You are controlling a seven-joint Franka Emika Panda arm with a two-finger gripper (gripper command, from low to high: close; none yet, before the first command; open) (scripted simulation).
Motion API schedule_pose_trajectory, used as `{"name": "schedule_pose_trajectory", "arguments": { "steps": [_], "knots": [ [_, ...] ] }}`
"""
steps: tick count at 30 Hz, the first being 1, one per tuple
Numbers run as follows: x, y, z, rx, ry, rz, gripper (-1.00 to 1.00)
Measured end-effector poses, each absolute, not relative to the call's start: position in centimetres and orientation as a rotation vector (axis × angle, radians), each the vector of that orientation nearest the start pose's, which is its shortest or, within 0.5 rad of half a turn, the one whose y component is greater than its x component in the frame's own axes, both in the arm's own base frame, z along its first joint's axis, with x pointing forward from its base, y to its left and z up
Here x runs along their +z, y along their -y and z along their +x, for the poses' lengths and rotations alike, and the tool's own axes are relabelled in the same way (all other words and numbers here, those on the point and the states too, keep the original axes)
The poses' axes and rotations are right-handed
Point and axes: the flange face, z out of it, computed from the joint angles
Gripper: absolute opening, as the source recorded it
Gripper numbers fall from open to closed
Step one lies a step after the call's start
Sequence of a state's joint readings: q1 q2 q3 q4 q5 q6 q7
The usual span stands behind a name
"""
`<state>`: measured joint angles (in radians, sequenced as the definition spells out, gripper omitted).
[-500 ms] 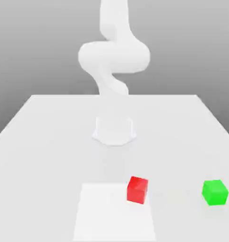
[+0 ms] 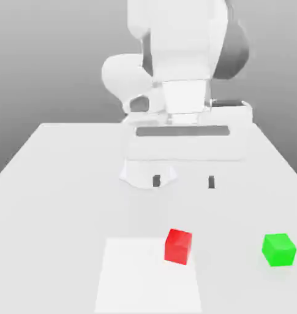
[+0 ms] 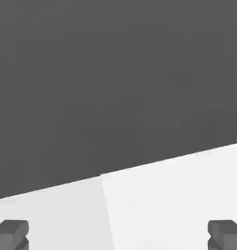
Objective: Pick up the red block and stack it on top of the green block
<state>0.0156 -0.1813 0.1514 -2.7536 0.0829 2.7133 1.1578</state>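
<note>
The gripper (image 2: 184, 181) hangs above the white desk (image 2: 59, 184), its jaws spread wide with nothing between them. The two dark fingertips (image 2: 156, 181) point down, clear of the surface. The red block (image 2: 178, 246) sits on the desk below the jaws and nearer the camera, at the edge of a brighter white square patch (image 2: 144, 276). The green block (image 2: 278, 249) rests well apart from the red one, off toward the exterior view's right, out past the jaws' span. In the hand view the fingertips (image 3: 10, 233) frame the desk's edge.
</note>
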Motion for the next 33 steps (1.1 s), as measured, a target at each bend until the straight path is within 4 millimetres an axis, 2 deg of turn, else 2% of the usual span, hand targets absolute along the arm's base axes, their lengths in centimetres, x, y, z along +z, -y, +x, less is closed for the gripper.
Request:
{"name": "schedule_pose_trajectory", "arguments": {
  "steps": [2, 3, 9, 10, 17, 24, 25, 33],
  "knots": [
    [23.6, -6.5, 37.3, -0.056, -1.623, -2.647, 0.0],
    [21.9, -6.7, 36.5, -0.029, -1.645, -2.656, 0.0],
    [15.8, -6.7, 35.7, -0.001, -1.668, -2.662, 0.0],
    [14.9, -6.7, 35.6, 0.0, -1.668, -2.661, -1.0],
    [14.7, -6.7, 35.6, -0.002, -1.668, -2.661, -1.0],
    [20.3, -6.8, 35.7, -0.003, -1.661, -2.667, -1.0],
    [20.8, -7.5, 35.9, -0.004, -1.62, -2.693, -1.0],
    [22.9, -20.1, 36.6, -0.012, -0.939, -3.009, -1.0]
  ]
}}
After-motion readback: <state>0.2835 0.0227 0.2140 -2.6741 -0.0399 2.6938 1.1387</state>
